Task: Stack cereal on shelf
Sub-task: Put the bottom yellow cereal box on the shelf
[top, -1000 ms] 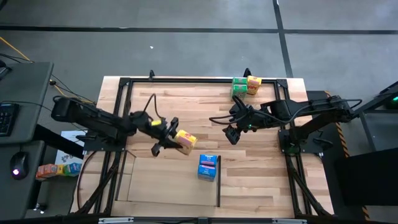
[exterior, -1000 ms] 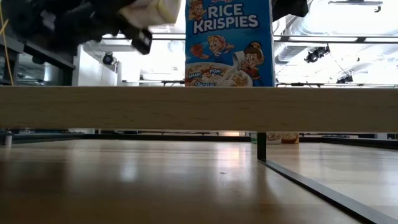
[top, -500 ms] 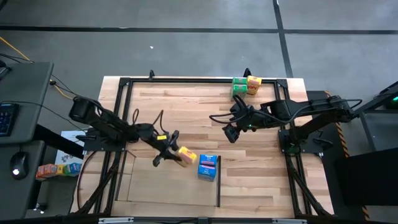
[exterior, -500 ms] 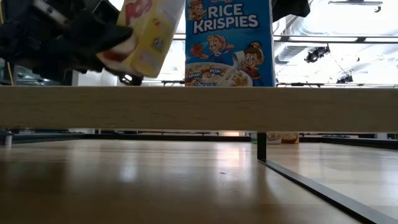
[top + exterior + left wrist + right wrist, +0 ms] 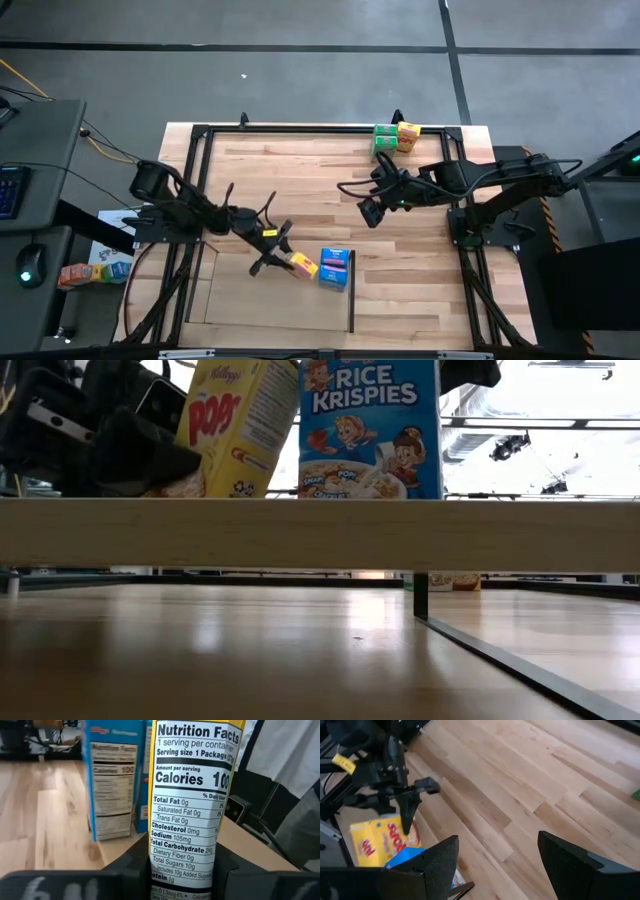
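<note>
My left gripper [image 5: 275, 255] is shut on a yellow-orange Corn Pops box [image 5: 303, 265], which stands just left of the blue Rice Krispies boxes [image 5: 335, 268] at the near-middle of the table. In the low view the yellow box [image 5: 240, 430] leans slightly toward the near blue box [image 5: 370, 430]; a wooden edge hides both bottoms. The two blue boxes, one behind the other, stand by the shelf's black bar [image 5: 351, 300], and the pale shelf frame [image 5: 215, 300] lies flat to their left. My right gripper [image 5: 372, 215] hovers open right of the table's middle. Two green boxes [image 5: 385, 142] and another yellow-orange box [image 5: 408, 135] sit at the far edge. My left gripper pinches the yellow box between its two fingers [image 5: 130, 867], one on each broad face, at the lower part of the narrow nutrition panel [image 5: 187, 845]. The fingers come nearly level from the table's left. The box stands almost upright, tilted slightly; whether its bottom rests on anything is hidden.
A large black metal frame [image 5: 300, 129] runs around the tabletop. Bare wood lies between the two arms and along the far half. Off the table's left edge are a desk with a mouse [image 5: 30, 265] and coloured blocks [image 5: 90, 272].
My left gripper has moved toward the table's near edge and down, carrying the yellow box up to the blue boxes. The box has turned from steeply tipped to almost upright. The gripper has stayed shut on it. The right arm has kept still.
</note>
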Controlling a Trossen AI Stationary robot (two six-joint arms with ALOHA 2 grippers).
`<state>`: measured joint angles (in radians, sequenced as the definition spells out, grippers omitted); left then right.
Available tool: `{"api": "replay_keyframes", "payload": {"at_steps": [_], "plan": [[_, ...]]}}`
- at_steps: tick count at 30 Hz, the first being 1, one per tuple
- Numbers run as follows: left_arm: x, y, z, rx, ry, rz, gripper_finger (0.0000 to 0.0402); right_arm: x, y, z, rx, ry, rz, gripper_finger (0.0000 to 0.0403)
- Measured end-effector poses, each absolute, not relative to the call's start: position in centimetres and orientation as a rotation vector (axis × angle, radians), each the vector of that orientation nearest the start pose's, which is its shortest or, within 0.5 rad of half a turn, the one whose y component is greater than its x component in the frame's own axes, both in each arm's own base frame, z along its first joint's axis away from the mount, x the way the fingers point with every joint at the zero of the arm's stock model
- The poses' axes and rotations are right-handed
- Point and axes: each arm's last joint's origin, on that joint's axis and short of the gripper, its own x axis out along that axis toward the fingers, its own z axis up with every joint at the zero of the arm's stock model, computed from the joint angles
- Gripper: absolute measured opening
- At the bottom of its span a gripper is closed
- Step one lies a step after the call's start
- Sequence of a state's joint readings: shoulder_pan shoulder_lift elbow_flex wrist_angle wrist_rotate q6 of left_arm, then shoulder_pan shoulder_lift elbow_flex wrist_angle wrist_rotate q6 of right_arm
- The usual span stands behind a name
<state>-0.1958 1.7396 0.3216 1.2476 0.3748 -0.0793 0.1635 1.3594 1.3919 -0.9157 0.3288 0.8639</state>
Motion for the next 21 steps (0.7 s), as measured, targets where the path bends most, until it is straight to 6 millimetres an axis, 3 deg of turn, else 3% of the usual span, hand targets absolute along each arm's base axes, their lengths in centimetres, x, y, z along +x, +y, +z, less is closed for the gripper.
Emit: {"api": "replay_keyframes", "payload": {"at_steps": [6, 21], "plan": [[25.33, -6.75, 11.38, -0.011, 0.172, -0.594, 0.0144, 26.61, 3.39, 35.63, 0.587, 0.713, -0.518, 0.0264], [25.51, -6.7, 11.26, -0.063, 0.195, -0.586, 0.0224, 26.64, 3.42, 35.67, 0.594, 0.711, -0.513, 0.0264]]}}
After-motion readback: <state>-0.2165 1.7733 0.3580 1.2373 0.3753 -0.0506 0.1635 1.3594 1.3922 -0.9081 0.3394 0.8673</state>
